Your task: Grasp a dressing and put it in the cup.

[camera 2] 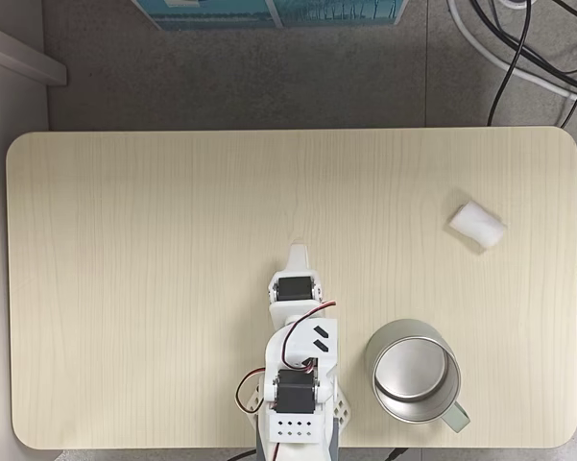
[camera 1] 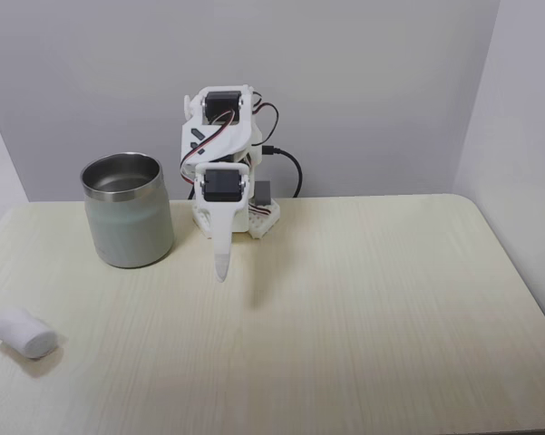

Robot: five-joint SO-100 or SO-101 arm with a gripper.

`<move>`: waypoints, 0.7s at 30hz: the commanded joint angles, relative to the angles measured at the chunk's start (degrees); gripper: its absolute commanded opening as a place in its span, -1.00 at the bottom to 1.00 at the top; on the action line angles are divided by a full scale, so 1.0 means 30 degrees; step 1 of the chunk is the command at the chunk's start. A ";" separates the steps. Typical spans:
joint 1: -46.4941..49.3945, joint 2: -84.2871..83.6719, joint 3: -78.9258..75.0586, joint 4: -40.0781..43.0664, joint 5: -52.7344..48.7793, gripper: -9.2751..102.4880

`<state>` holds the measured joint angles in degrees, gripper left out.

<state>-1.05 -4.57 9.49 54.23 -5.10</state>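
The dressing lay on its side at the table's left front corner in a fixed view, long axis running diagonally, one round end toward that camera. It was white, soft-looking, a short cylinder, well apart from the cup. My gripper hung point-down above the table beside the cup, empty; fingers overlapped edge-on, so I could not tell their gap. From above, likewise unclear.
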 commanded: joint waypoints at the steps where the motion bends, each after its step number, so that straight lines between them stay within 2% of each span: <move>1: 0.0205 -0.0117 0.0029 -0.0205 0.0029 -0.84; 15: 0.0205 -0.0146 0.0146 -0.0234 0.0352 -0.84; 21: 0.0967 0.0996 0.5420 0.2080 0.1377 -0.84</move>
<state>0.70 -4.66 16.08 58.10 -1.93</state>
